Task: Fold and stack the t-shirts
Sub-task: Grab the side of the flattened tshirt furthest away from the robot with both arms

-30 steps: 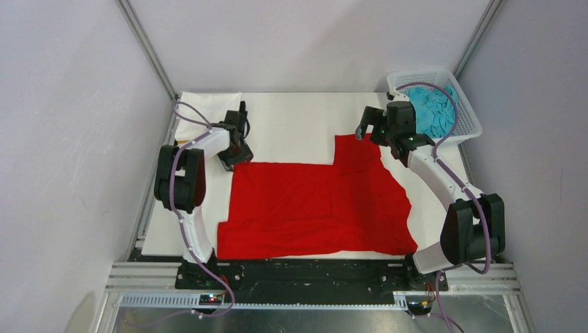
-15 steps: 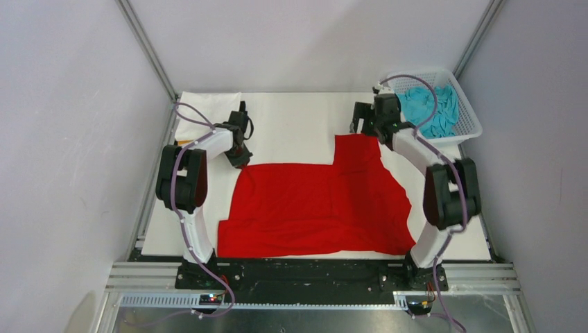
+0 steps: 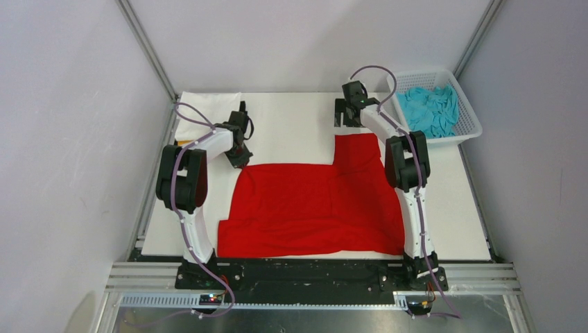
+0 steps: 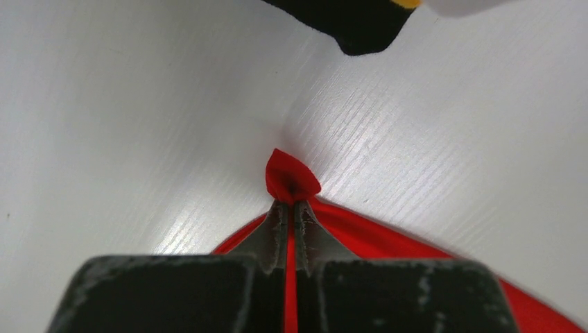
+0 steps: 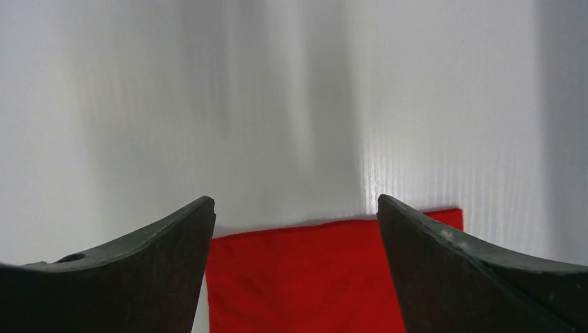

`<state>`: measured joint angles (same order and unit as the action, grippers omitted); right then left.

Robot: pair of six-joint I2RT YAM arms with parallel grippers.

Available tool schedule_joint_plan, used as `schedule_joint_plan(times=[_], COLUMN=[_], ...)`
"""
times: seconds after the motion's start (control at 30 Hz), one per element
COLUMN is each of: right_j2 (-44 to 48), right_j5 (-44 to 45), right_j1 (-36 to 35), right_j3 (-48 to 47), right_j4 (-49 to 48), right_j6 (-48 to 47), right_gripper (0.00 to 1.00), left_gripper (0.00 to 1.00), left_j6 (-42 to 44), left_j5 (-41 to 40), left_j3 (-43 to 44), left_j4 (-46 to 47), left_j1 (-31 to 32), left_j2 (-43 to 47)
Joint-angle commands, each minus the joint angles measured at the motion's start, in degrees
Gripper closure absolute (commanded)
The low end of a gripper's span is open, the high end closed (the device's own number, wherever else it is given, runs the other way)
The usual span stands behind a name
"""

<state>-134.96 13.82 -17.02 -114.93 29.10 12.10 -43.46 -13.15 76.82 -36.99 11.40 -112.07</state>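
Note:
The red t-shirt (image 3: 312, 205) lies spread flat on the white table, with one flap reaching toward the far side. My left gripper (image 3: 240, 158) sits at its far-left corner. In the left wrist view that gripper (image 4: 292, 202) is shut, with a pinch of red cloth (image 4: 291, 173) sticking out past the tips. My right gripper (image 3: 347, 116) hovers open over the flap's far edge; in the right wrist view the red cloth (image 5: 305, 277) lies between and below its spread fingers (image 5: 295, 202). A folded white t-shirt (image 3: 206, 111) lies far left. A turquoise t-shirt (image 3: 430, 111) fills the basket.
The white mesh basket (image 3: 473, 129) stands at the far right corner. A black cloth corner (image 4: 350, 28) with a sliver of yellow-orange (image 4: 408, 3) shows at the top of the left wrist view. Grey walls and metal frame posts enclose the table (image 3: 291, 118).
My left gripper has closed on the red t-shirt's far-left corner. The right arm has swung left from the basket to the far edge of the red flap.

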Motion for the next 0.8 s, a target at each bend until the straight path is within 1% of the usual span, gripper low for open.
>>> schedule_joint_plan(times=[0.0,0.1,0.2,0.27,0.3,0.47,0.53,0.6,0.7,0.77], right_j2=[-4.0,-5.8,-5.9,-5.4,-4.7,-0.2,1.0,1.9,3.2,4.4], right_j5=[2.6,1.7,1.1,1.2,1.3,3.5,4.2,4.7,5.0,4.7], right_j1=[0.2,0.2,0.2,0.2,0.1,-0.8,-1.1,-1.3,-1.5,-1.6], right_j3=[-6.5,-7.5,-6.2,-4.8,-3.5,3.8,6.1,7.9,10.8,13.4], right_j4=[10.1,13.0,14.2,14.7,14.7,11.4,10.3,9.4,8.6,5.0], right_j6=[2.6,3.8,4.6,5.3,6.0,6.6,7.5,9.1,11.2,12.4], right_gripper=[0.11,0.15,0.19,0.24,0.27,0.32,0.36,0.42,0.47,0.57], left_gripper=[1.00,1.00,1.00,1.00,1.00,1.00,1.00,1.00,1.00,1.00], left_j6=[1.0,1.0,1.1,1.1,1.0,0.9,0.7,0.6,0.4,0.4], left_j5=[-1.9,-2.1,-2.0,-1.9,-2.0,-2.5,-2.6,-2.6,-2.5,-2.6], left_j3=[-0.5,-0.8,-1.0,-1.1,-1.2,-1.6,-1.7,-1.8,-2.0,-1.9], left_j4=[-0.4,-0.4,-0.4,-0.3,-0.4,-0.4,-0.4,-0.4,-0.4,-0.4], left_j1=[0.2,0.1,0.2,0.2,0.2,0.3,0.2,0.2,0.2,0.2], left_j2=[2.3,2.8,2.8,2.9,3.0,3.5,3.7,3.7,3.7,3.8])
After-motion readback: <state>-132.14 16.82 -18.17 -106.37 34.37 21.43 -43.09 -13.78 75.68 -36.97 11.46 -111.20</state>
